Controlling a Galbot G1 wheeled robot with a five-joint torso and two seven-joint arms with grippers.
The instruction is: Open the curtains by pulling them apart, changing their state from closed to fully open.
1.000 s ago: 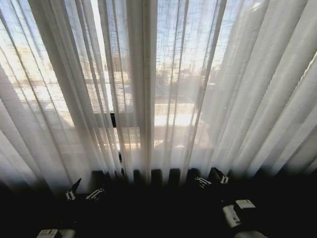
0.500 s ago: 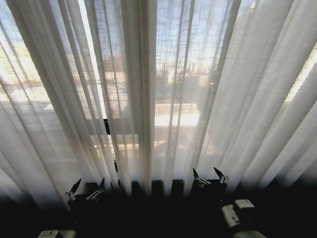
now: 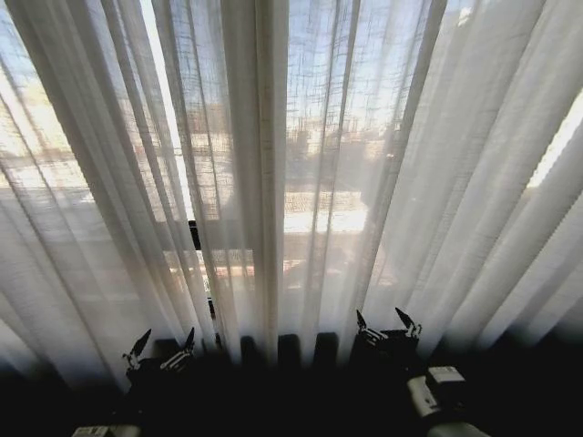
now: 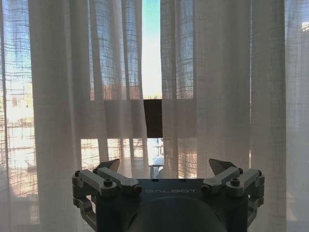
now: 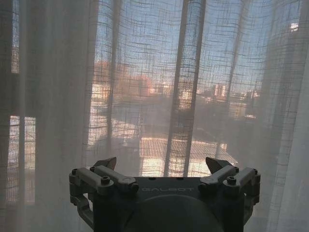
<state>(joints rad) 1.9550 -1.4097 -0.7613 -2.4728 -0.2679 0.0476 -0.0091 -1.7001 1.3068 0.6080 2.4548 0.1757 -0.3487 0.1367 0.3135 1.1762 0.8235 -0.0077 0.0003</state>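
Two sheer off-white curtains (image 3: 273,164), hanging in long vertical pleats across the whole window, fine woven grid texture visible against bright daylight. Largely closed, meeting just left of centre in the head view, with only a narrow slit there exposing a dark bar of window frame. Same slit seen in the left wrist view, a thin strip of clear sky between the two panel edges (image 4: 152,72). Blurred buildings and rooftops showing through the translucent weave (image 5: 145,96). Lower hems lost in shadow.
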